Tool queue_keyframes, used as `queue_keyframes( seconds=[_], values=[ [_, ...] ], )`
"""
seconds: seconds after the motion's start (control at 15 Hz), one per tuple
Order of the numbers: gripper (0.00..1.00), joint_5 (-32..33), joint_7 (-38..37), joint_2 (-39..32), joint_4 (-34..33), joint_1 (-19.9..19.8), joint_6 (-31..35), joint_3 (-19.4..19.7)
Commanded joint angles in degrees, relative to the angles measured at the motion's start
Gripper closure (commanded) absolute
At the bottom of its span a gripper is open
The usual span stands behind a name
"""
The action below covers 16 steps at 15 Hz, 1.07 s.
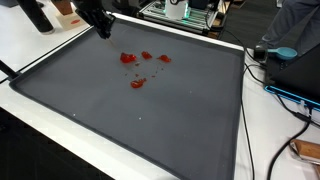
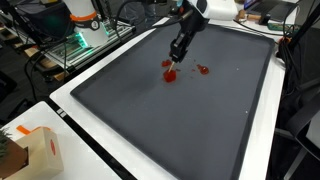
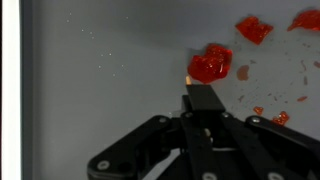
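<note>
Jaws closed on a thin stick over red pieces on the grey mat.

Gripper (image 3: 203,97) stands just beside the nearest red piece (image 3: 210,64), a squat chunk with no clear long axis or heading. In an exterior view about five red pieces (image 1: 138,68) lie scattered across the mat (image 1: 120,120) on the white desk (image 1: 270,125).

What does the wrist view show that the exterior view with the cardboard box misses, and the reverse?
Only the wrist view shows the gripper fingers close up, their tip by one red piece; they grip a thin stick. Only the exterior view shows the cardboard box, the arm and the whole dark mat. Both show the red pieces on the mat.
</note>
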<state>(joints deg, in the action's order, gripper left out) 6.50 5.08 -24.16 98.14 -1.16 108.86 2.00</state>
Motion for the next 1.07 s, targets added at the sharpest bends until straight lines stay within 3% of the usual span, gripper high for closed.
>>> queue_keyframes(
  seconds=[0.0, 0.4, 0.87, 0.93, 1.0],
  values=[
    [0.97, -5.1, 7.4, 5.2, 4.3, -2.8, 0.8, -1.7],
    [0.97, -10.2, 16.4, 10.0, 6.5, -3.9, 0.4, -2.1],
    [0.97, -12.0, 21.0, 13.0, 8.5, -3.7, 0.5, -1.8],
    [0.87, -10.3, 19.0, 10.9, 5.7, -3.1, -0.2, -1.5],
    [0.87, -10.3, 19.2, 11.1, 5.9, -3.1, -0.2, -1.5]
  ],
)
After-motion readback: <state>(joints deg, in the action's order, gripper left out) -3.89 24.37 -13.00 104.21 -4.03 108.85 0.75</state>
